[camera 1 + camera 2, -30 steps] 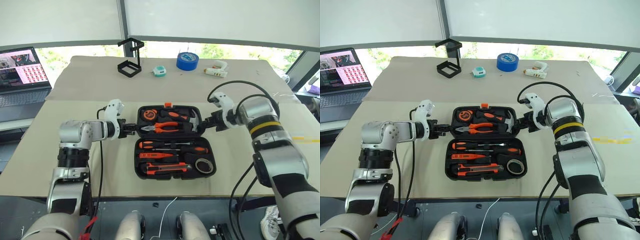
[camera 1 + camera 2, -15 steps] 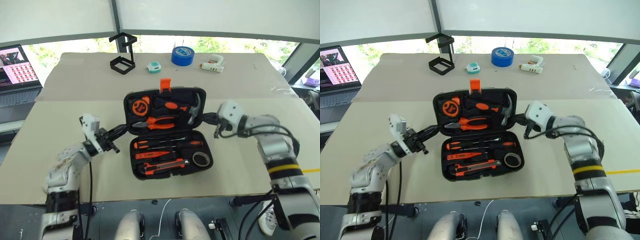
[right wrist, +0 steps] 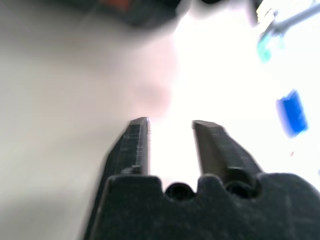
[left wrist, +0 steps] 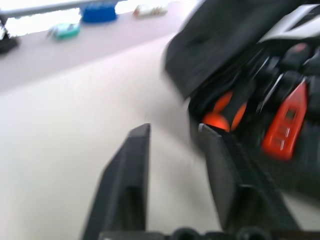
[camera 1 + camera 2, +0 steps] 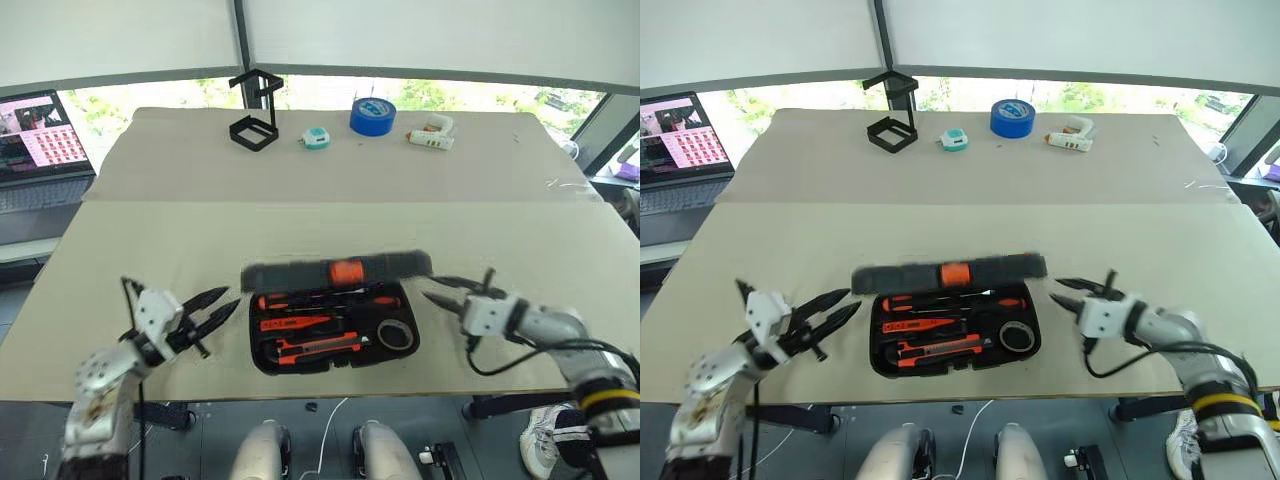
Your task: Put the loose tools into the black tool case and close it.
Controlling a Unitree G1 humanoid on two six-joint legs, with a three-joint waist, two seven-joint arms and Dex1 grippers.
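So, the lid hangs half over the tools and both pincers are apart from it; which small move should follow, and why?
Probably bring one pincer, say the right pincer, back over the lid and press it down. The black tool case is not yet shut: tools show under the lid, and the left pincer stands open beside it.

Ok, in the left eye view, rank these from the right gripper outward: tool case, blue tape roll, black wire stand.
From the right gripper:
1. Black tool case, just beside it, toward table centre.
2. Blue tape roll, at the far edge.
3. Black wire stand, at the far edge, further toward the robot's left.
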